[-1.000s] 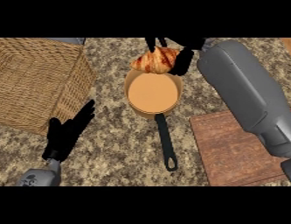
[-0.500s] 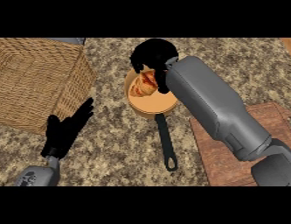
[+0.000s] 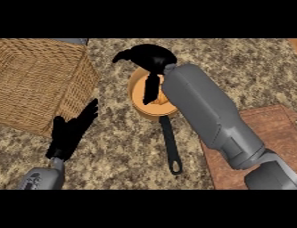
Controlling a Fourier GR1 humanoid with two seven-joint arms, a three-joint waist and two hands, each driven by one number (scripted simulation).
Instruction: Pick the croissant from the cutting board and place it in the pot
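Hovering over the round orange long-handled pot [image 3: 152, 107], the black right hand [image 3: 149, 60] is opening, croissant partly hidden, grasp unclear.

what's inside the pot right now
Orange inner surface and part of the croissant show in the pot. The right robot hand and forearm cover the rest, so only part of the croissant can be seen.

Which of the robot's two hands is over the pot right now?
The right hand, fingers spread open above the orange pot. The left hand rests open beside the wicker basket.
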